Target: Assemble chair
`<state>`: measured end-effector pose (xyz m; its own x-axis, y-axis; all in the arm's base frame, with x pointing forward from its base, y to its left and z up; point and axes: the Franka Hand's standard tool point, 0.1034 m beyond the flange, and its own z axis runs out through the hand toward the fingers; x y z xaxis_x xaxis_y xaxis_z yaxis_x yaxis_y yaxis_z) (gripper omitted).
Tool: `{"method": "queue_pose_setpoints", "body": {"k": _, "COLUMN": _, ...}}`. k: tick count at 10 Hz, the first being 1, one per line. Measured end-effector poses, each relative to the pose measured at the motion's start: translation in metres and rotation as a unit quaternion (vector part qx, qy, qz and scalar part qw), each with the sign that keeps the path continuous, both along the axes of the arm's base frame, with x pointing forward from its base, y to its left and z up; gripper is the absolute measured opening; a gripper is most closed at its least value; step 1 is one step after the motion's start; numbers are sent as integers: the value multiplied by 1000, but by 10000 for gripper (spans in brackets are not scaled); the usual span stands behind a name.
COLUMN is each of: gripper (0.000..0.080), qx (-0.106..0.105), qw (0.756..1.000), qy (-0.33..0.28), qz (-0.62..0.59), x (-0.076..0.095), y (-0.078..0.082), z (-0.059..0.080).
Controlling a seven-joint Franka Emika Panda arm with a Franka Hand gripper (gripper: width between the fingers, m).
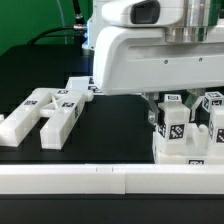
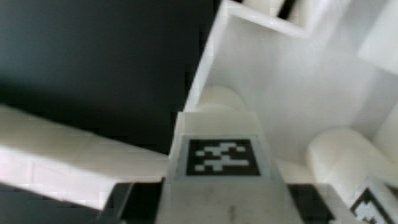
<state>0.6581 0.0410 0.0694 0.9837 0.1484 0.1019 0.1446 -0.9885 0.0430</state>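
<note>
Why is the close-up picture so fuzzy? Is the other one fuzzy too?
Wrist view: the tagged piece sits very near the lens, and it and its tag look soft and blurred. Exterior view: sharper, with the tags on the loose pieces clear enough to see; the gripper has a glossy shell that looks very bright.

looks like a robotics lab: black bench top (image 1: 110, 135), plain green backdrop (image 1: 28, 18), and white chair pieces (image 1: 45, 112) all stuck with square black-and-white marker tags.
</note>
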Motion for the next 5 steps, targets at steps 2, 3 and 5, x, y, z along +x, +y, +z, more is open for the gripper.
{"method": "queue_pose_setpoints", "body": {"k": 2, "gripper": 291, "qx": 12, "qw": 995, "qy": -2, "qz": -102, "x": 1, "y": 3, "z": -1}}
{"method": "queue_pose_setpoints", "body": {"k": 3, "gripper": 291, "qx": 16, "qw": 990, "qy": -3, "qz": -142, "x": 1, "y": 6, "z": -1}}
{"method": "queue_pose_setpoints", "body": {"k": 5, "gripper": 291, "qx": 26, "qw": 971, "qy": -5, "qz": -239, "x": 1, "y": 9, "z": -1}}
